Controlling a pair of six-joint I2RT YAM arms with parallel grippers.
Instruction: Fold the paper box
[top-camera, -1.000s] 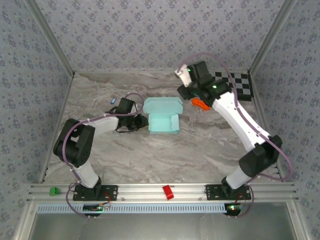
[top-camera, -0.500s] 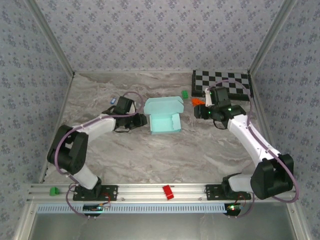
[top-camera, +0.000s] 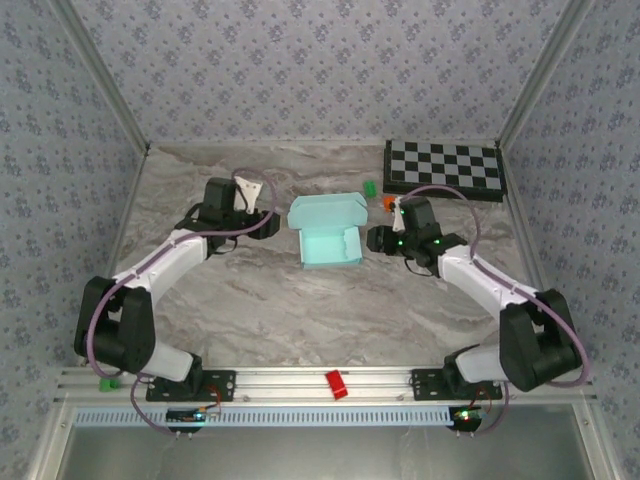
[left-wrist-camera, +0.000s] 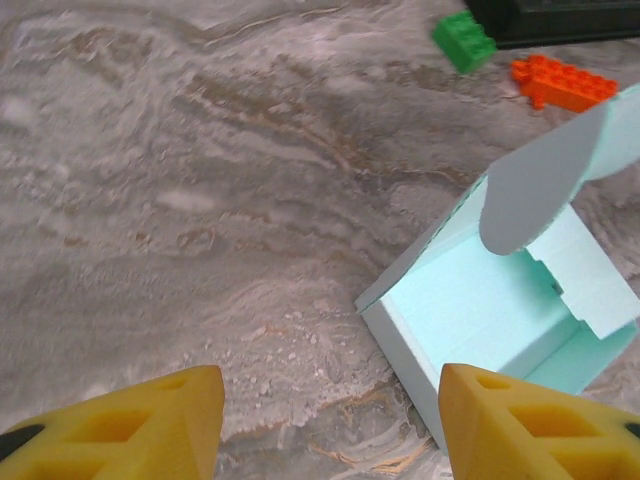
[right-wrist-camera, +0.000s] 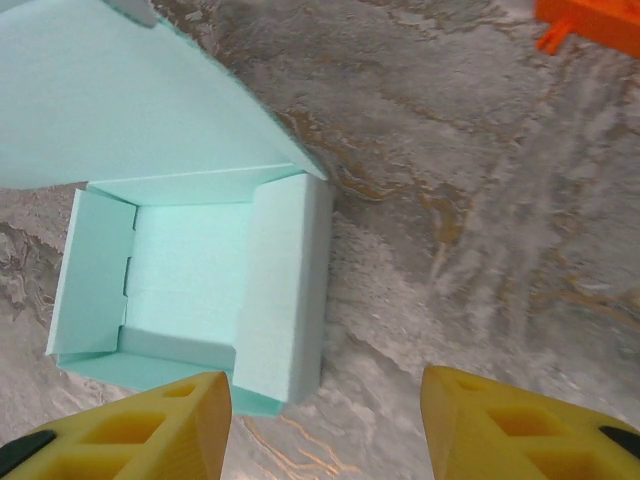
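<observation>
The paper box (top-camera: 326, 240) is pale turquoise and stands half formed in the middle of the table, tray open upward and lid flap (top-camera: 324, 209) raised at its far side. My left gripper (top-camera: 267, 227) hovers just left of it, open, with bare table between its yellow fingertips (left-wrist-camera: 120, 425). In the left wrist view the box (left-wrist-camera: 500, 315) lies ahead to the right of the gripper (left-wrist-camera: 330, 430). My right gripper (top-camera: 376, 240) sits close to the box's right wall, open and holding nothing. In the right wrist view the box (right-wrist-camera: 190, 280) is ahead on the left of the gripper (right-wrist-camera: 325, 430).
A black-and-white checkerboard (top-camera: 445, 165) lies at the back right. A green brick (top-camera: 370, 187) and an orange brick (top-camera: 388, 203) rest between it and the box, near my right wrist. A red piece (top-camera: 336, 384) and a green piece (top-camera: 105, 382) sit on the front rail.
My left gripper has opened and drawn back left from the box's side. My right arm has swung down from beyond the box to low beside its right wall.
</observation>
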